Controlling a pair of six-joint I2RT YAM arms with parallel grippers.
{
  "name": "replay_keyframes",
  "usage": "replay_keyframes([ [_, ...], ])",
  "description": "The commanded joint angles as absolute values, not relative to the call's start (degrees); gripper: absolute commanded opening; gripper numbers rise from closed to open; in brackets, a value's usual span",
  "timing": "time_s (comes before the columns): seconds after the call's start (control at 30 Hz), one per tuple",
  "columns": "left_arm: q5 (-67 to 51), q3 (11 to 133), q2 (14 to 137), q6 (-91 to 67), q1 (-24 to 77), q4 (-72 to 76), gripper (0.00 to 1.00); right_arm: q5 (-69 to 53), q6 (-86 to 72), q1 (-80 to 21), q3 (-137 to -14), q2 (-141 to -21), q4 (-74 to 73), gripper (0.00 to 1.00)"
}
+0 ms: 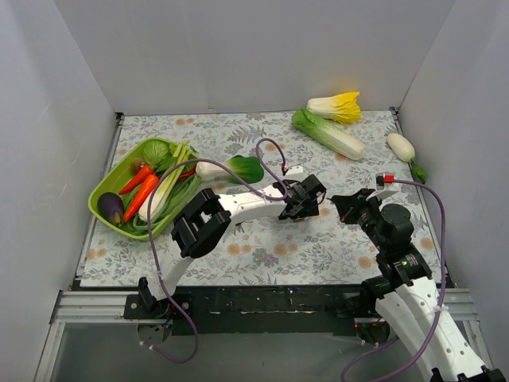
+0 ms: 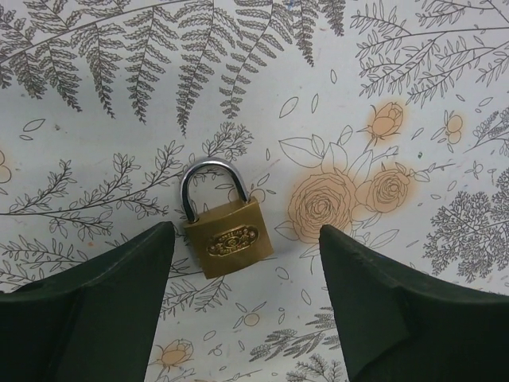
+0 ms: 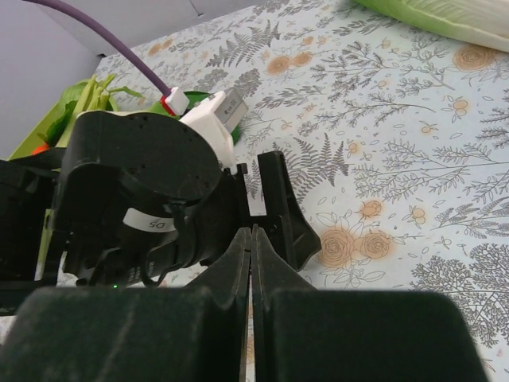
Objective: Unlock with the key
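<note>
**Clearances.** White walls [image 1: 238, 48] close the table [image 1: 262, 255] on the left, far and right sides. A green tray [image 1: 99, 199] of vegetables sits at the left edge. A bok choy [image 1: 238, 168] lies just behind the left arm. A cabbage [image 1: 328, 133] and a radish [image 1: 401, 146] lie near the far right corner. The table between the two grippers and the near edge is bare floral mat.

**Padlock.** The padlock [image 2: 227, 231] lies flat on the mat near the table centre, shackle seated and pointing away from the left wrist camera. It is hidden under the gripper in the top view.

**Left arm.** It reaches right across the centre, pointed down. The left gripper [image 1: 302, 199] is spread wide; its fingers [image 2: 103, 310] flank the padlock without touching it.

**Right arm.** It is angled left toward the left gripper. The right gripper [image 3: 251, 239] has its fingers pressed together; whether a key sits between them cannot be told.
</note>
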State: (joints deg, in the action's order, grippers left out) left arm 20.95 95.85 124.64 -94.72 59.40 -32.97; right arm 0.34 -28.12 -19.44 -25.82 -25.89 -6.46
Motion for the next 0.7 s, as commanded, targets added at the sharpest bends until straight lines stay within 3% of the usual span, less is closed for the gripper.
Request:
replay_keyframes([
  [0.0,23.47,99.05,125.86,-96.86,59.5,-37.18,0.71,-2.37,-28.65,-19.07,-28.48,-25.14,-4.49,0.01],
  [0.23,25.31,100.28,128.93,-95.81,60.38,-40.69,0.63,-2.9,-29.18,-19.16,-27.78,-24.35,-4.57,0.01],
  [0.67,24.79,100.63,129.46,-85.79,61.08,-30.85,0.58,-4.13,-30.06,-19.16,-26.81,-25.22,-3.96,0.01],
])
